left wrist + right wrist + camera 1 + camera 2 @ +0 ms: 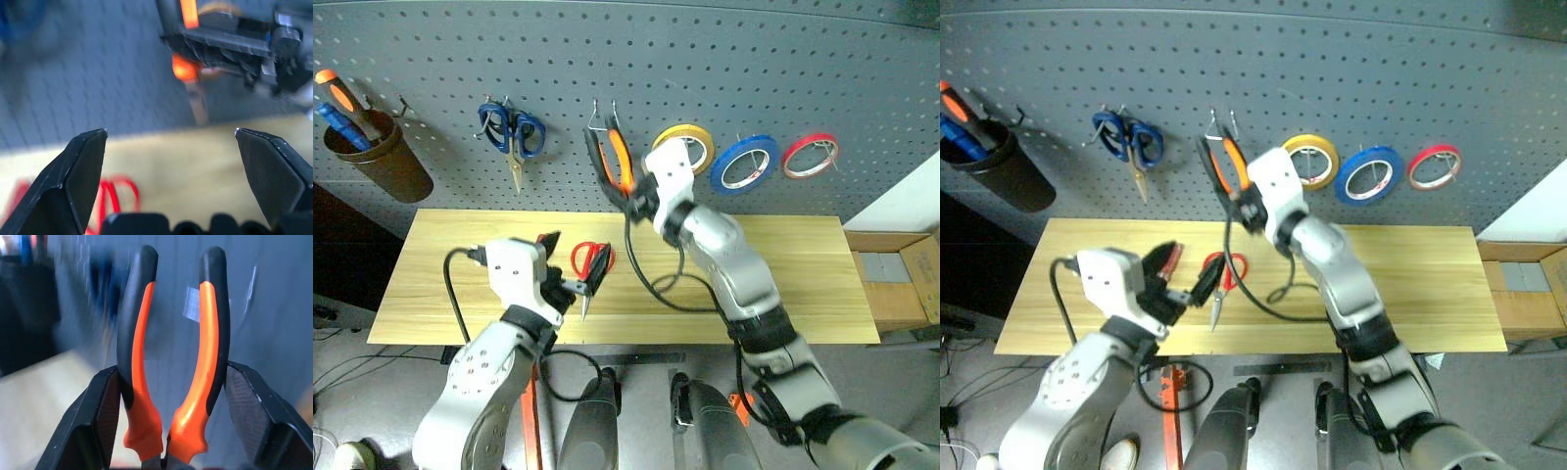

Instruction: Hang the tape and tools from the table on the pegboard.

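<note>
Orange-and-black-handled pliers [613, 162] sit clamped by the handles in the right claw [168, 431], handle ends up, raised against the dark grey perforated pegboard [636, 59] beside the yellow tape roll [686, 145]; that arm stretches up over the light wooden plank counter [803, 284]. The left claw [575, 271] hangs released, fingers spread, above the red-handled scissors [591, 264] near the counter's front edge. A thin blue tape ring [745, 163] already hangs on the pegboard. A brown cup [382, 157] at the pegboard's left holds orange and blue-handled tools [340, 106].

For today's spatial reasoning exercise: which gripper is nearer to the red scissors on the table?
Left. The left gripper hovers open right beside the red scissors. The right gripper is raised at the pegboard, shut on the pliers.
</note>
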